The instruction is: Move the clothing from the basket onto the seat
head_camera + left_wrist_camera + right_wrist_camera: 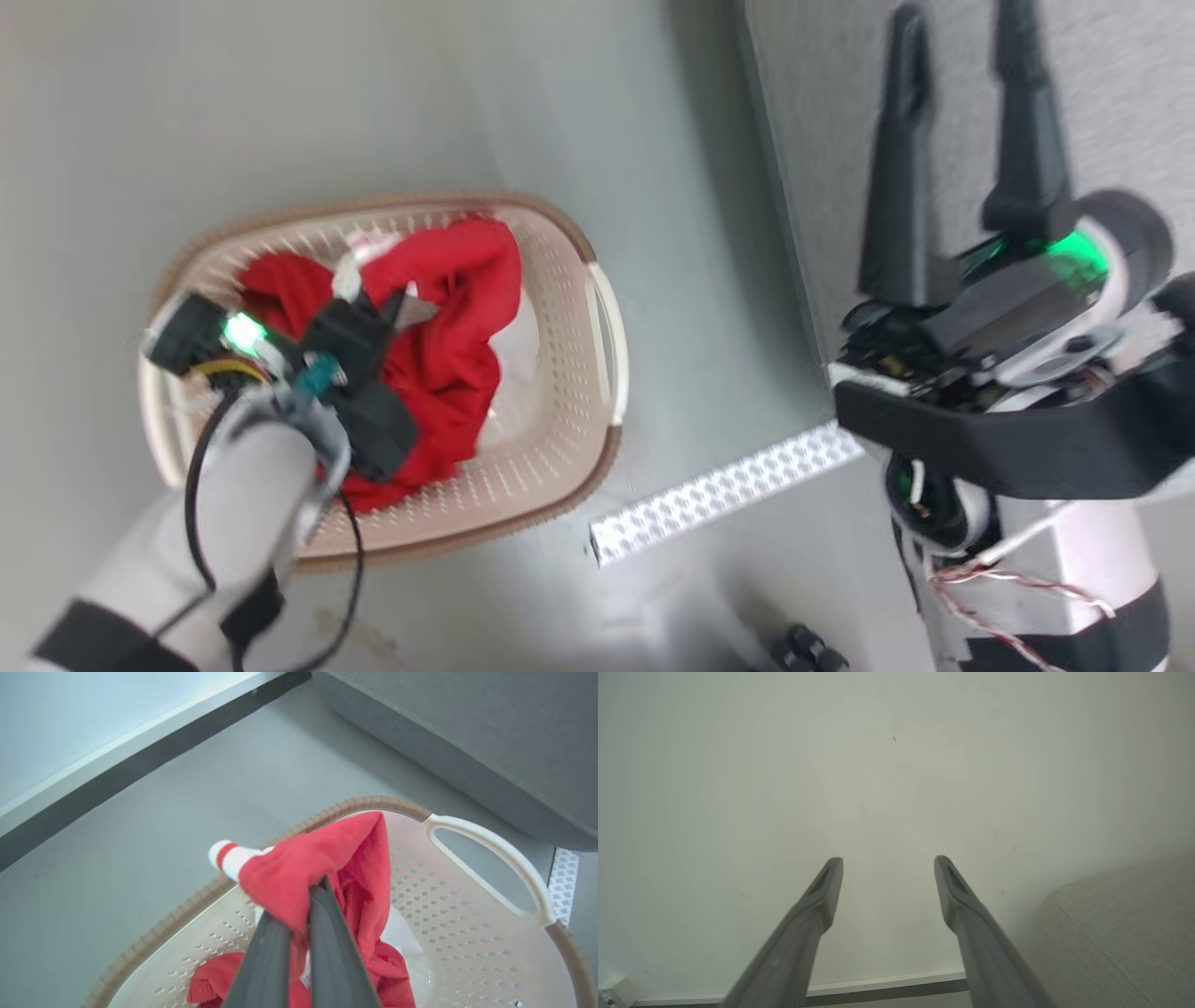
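The left gripper (314, 889) is down in the basket (467, 933) with its two dark fingers pressed together on a fold of the red clothing (299, 872); no gap shows between the jaws, and the cloth is bunched over the fingertips and pulled up into a peak above the basket's brown rim. A white cuff with a red stripe (229, 856) sticks out to one side of that pinched fold. From the head view the same gripper (397, 308) sits over the red heap (448, 355), though its own body and the blur hide the tips there, so the pinch itself is hard to make out from that side. The rest of the clothing lies crumpled on the basket's floor, and the basket (551, 373) stands on the grey floor (653, 140) just beside the seat (803, 93). A white perforated strip (728, 490) lies on the floor between them. The right gripper (962, 19) is held up over the edge of the seat, its jaws spread wide and holding nothing. Its wrist view shows the fingers (822, 896) apart against a pale wall (896, 765), with a corner of the seat (1120, 933) beside them.
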